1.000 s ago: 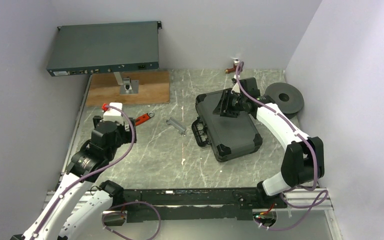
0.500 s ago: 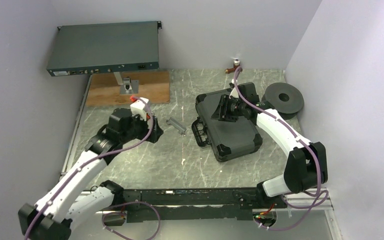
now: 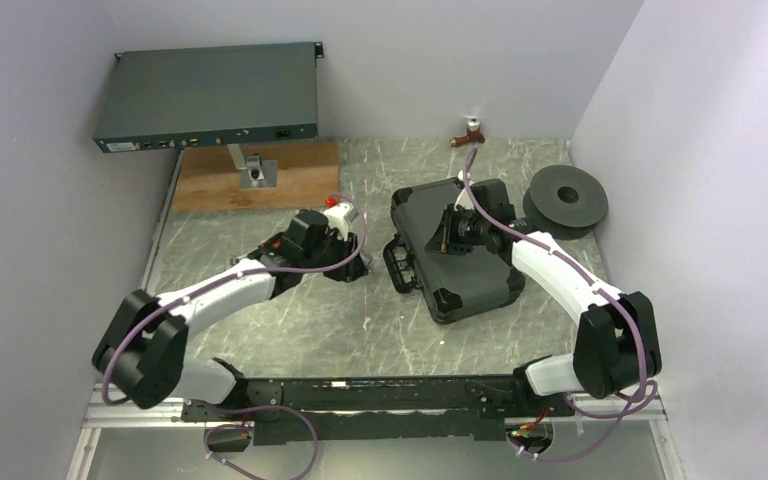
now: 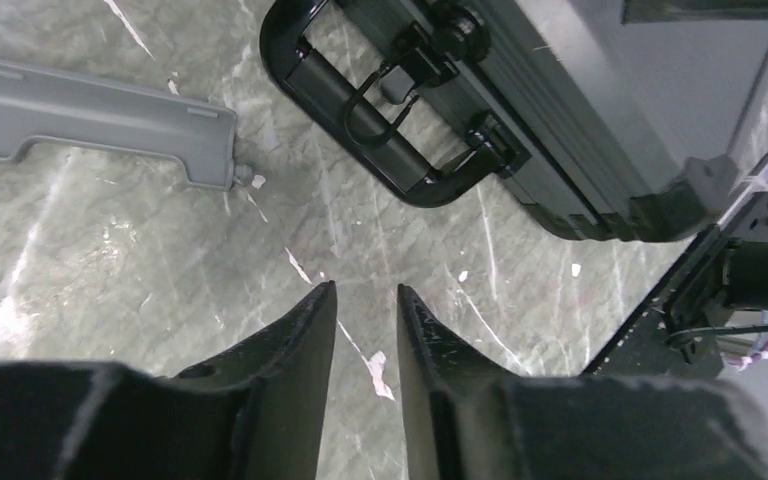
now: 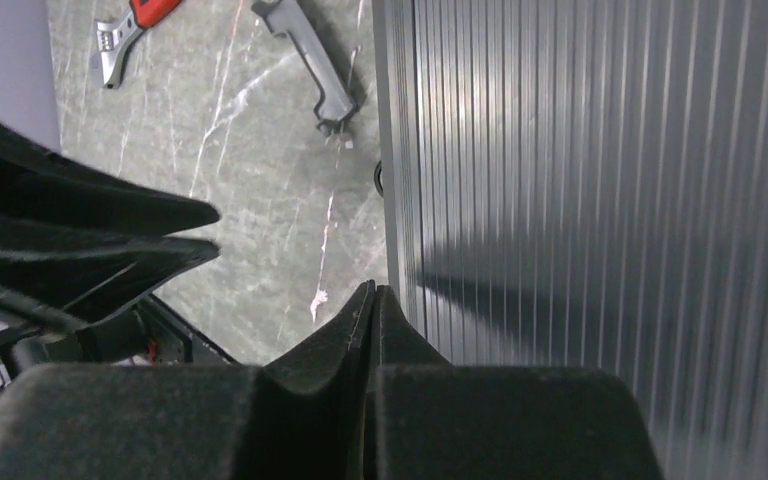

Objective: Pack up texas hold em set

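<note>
Entry, worktop [image 3: 300, 320] read from left edge to right. Far left corner: we log a dark rack unit [image 3: 208, 95] propped above a wooden board [image 3: 260, 180], neither part of the set. Centre: the left gripper [image 4: 362, 305] hangs low over bare stone, its fingers parted by a narrow gap and holding nothing. Just beyond it lies a loose grey handle [image 4: 100, 115], flat on the worktop and apart from the case. Right of centre: the poker case [image 3: 455, 250], a black hard-shell box lying flat and closed, turned at an angle, with its carry handle [image 4: 380, 130] sticking out from the edge facing the left arm. On the lid: the right gripper [image 5: 372, 300], fingers pressed together with nothing between them; we cannot tell whether it touches the ribbed surface or hovers just above. Far right corner: a black spool [image 3: 565, 197], well clear of the case. Handling note: we judge the case rigid and, if loaded with chips, heavy for its bulk. The ribbed lid looks smooth and too broad to pinch. The carry handle is the natural hold, its bar slim enough for the fingers. The latches beside it look small and stiff. We would press down on the lid while working them, as the case could slide on the polished stone.
</note>
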Controlling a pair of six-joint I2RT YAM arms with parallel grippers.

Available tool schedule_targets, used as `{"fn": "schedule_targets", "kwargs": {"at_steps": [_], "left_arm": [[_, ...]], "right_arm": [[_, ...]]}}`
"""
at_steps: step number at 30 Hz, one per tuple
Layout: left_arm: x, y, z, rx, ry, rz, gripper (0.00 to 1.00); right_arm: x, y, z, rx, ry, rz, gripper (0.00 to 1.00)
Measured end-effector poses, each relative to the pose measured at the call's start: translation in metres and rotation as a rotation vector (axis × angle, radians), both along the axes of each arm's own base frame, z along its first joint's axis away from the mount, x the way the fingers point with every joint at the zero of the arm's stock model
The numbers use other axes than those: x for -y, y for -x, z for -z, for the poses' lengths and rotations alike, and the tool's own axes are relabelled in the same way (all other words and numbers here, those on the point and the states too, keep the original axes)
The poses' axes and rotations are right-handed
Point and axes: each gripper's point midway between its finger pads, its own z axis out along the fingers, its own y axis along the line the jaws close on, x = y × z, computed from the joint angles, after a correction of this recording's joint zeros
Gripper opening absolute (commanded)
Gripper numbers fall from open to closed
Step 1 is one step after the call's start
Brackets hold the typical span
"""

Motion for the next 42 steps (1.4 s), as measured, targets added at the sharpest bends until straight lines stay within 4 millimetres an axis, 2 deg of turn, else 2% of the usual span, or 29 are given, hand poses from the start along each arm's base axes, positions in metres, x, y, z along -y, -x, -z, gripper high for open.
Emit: {"fn": "schedule_targets", "kwargs": {"at_steps": [3,8,11,20,31,38,42], "left_arm": [[0.008,-0.002,0.019,-0.039,-0.011,0.001,0.27],[0.015,-0.008,0.040,-0.072,-0.019,-0.004,0.23],[0.017,-0.010,0.045,-0.079,-0.019,-0.006,0.21],[0.026,-0.020,0.061,-0.096,-0.031,-0.005,0.20],[0.038,-0.035,0.069,-0.094,-0.032,-0.005,0.18],[0.042,-0.034,0.092,-0.135,-0.051,-0.003,0.17],[0.046,-0.035,0.097,-0.146,-0.044,-0.004,0.16]], "right_arm": [[-0.001,0.006,0.007,-0.019,0.001,-0.011,0.00],[-0.002,0.010,0.020,-0.060,0.007,-0.019,0.00],[-0.004,0.008,0.028,-0.083,0.005,-0.021,0.00],[-0.006,-0.003,0.029,-0.049,-0.004,0.001,0.00],[-0.005,-0.011,0.029,-0.028,0.012,0.026,0.00],[-0.005,-0.013,0.029,-0.022,0.014,0.032,0.00],[-0.005,-0.013,0.029,-0.021,0.014,0.032,0.00]]}}
